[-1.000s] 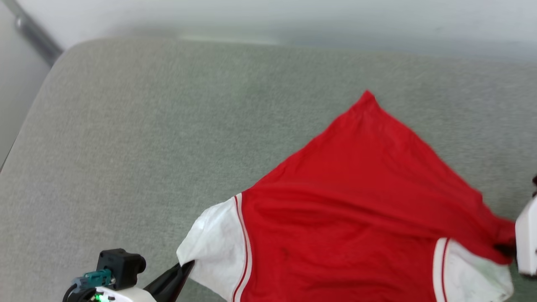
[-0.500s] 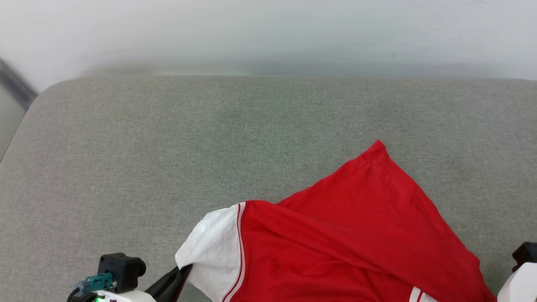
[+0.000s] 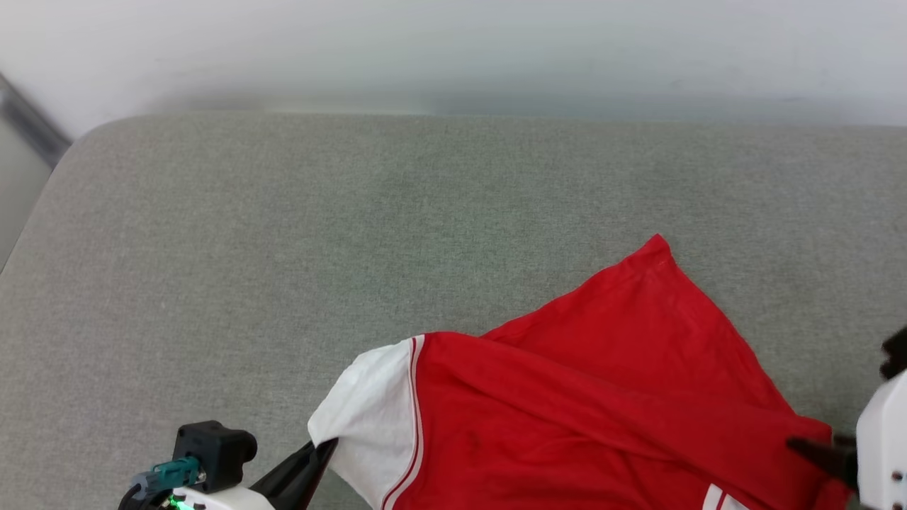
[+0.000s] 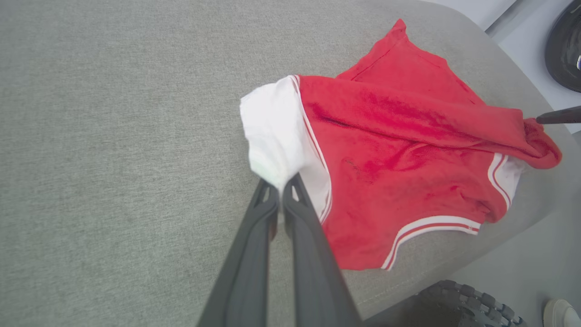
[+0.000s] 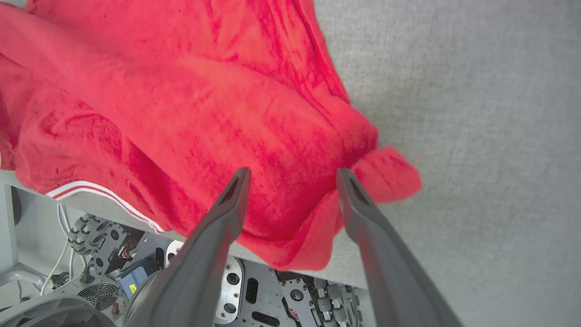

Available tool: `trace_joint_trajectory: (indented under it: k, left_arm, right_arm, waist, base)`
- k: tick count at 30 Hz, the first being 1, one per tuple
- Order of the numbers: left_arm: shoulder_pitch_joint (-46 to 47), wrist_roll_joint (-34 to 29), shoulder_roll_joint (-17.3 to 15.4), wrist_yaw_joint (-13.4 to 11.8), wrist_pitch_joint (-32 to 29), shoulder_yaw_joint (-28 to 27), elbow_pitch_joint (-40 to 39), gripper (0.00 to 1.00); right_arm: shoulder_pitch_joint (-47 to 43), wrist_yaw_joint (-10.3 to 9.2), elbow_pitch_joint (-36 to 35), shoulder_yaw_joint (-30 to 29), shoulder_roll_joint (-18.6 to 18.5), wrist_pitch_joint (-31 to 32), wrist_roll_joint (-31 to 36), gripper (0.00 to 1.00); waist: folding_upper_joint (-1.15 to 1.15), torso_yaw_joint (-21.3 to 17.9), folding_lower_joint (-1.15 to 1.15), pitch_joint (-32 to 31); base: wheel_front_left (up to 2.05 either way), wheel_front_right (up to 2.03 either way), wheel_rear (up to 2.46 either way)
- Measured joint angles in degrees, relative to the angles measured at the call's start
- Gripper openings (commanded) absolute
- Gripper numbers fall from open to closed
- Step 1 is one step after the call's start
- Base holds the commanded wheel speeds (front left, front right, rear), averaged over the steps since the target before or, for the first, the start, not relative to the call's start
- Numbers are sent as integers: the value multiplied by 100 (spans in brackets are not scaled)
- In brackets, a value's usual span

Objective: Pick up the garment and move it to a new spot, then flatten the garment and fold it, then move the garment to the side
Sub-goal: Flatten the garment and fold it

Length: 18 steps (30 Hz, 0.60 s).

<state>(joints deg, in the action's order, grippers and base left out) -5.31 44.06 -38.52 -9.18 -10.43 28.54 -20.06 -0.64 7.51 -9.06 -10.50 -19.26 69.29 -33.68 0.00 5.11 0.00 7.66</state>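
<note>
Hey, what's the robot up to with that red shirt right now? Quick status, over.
Left gripper shut on garment at its white sleeve. Right gripper open, fingers astride bunched red cloth. Garment rumpled on grey cushion.

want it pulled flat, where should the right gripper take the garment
The raised red bunch at the right end of the garment, approached from the right of the cushion: it stands off the surface, opposite the white sleeve the left gripper pinches.

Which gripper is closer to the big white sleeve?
Left. The left gripper is pinching the white sleeve. The right gripper is open at the bunched red edge of the garment, on the far side from that sleeve.
</note>
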Motion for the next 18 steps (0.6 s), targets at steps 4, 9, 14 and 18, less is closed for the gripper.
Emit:
trace_joint_trajectory:
  k: [4, 9, 14, 18]
  left_arm:
    - [112, -58, -32, -8, -24, 4, -131, 0]
    - [285, -177, -23, 21, -52, 68, -297, 0]
    - [538, -274, 85, 124, -101, 213, -353, 0]
    - [733, -357, 153, 210, -116, 283, -366, 0]
  right_arm:
    - [573, -1, -314, 129, -169, 209, -118, 100]
    - [1418, -1, -425, 366, -91, 548, -141, 100]
    - [2187, -1, -40, 594, -68, 705, 314, 100]
    - [2702, -1, 428, 760, -90, 748, 662, 100]
  waist:
    - [0, 103, 0, 154]
    - [0, 283, 1, 425]
    - [0, 563, 1, 723]
    - [0, 808, 1, 988]
  base:
    - [0, 0, 0]
    - [0, 0, 0]
    - [0, 0, 0]
    - [0, 0, 0]
